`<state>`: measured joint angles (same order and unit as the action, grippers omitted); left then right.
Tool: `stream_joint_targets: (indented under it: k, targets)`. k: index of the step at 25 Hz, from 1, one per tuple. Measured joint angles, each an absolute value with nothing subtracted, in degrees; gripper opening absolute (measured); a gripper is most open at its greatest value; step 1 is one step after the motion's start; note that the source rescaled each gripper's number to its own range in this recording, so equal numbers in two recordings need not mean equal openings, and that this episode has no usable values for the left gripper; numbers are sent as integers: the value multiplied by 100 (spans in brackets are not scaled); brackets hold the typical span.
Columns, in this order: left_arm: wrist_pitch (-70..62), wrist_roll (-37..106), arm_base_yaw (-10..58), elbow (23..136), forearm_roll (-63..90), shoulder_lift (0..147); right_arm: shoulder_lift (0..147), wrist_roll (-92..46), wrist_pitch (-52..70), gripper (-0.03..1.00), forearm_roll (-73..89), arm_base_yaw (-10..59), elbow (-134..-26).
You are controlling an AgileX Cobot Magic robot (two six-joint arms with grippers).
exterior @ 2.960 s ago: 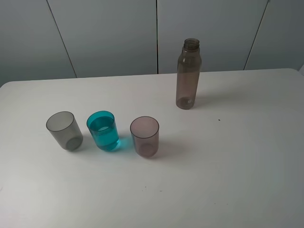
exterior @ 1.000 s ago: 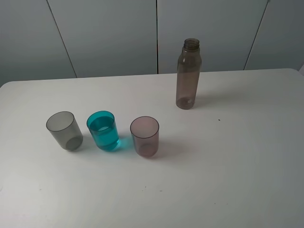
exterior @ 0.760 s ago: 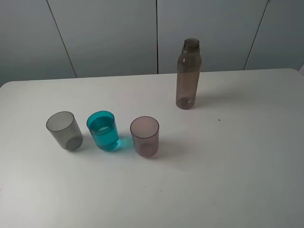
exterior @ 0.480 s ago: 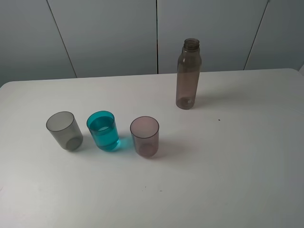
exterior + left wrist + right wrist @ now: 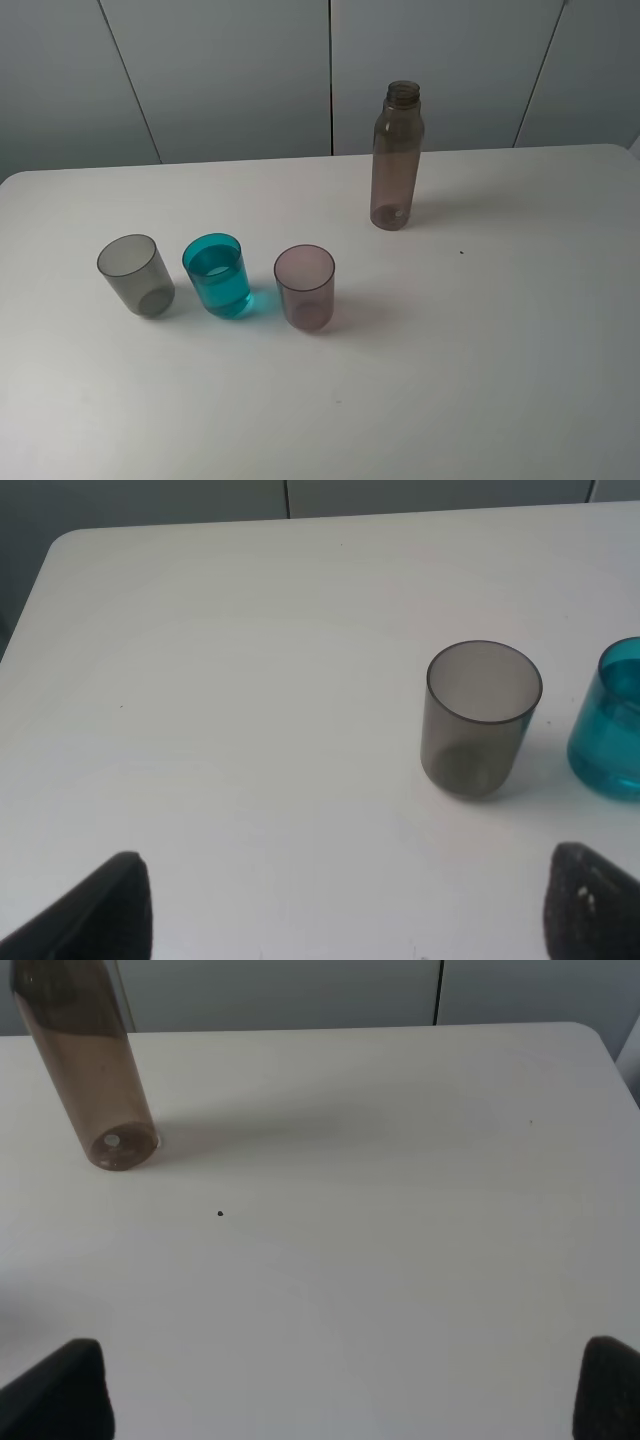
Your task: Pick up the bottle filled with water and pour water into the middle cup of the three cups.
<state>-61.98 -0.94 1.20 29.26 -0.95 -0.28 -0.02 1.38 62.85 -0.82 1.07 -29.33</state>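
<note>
Exterior high view: bottle standing upright on bench, apart from teal cup; both tools' fingers are sitting spread, holding nothing.

Translucent glossy plastic bottle and 3 smooth see-through plastic cups on matt white table.

The right wrist view crops the bottle above its shoulder; the left wrist view cuts the middle cup.
</note>
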Motion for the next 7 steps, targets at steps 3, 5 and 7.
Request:
stream_joint_targets:
  k: [3,5,7]
  targets:
    - [-6198,-94,120,2926,-95,-28,-2,138,6285,100,-82,107,-2933]
    - [-6198,-104,120,2926,-95,-28,-2,138,6285,100,-82,107,-2933]
    - [-6198,-115,120,2926,-95,-28,-2,138,6285,100,-82,107,-2933]
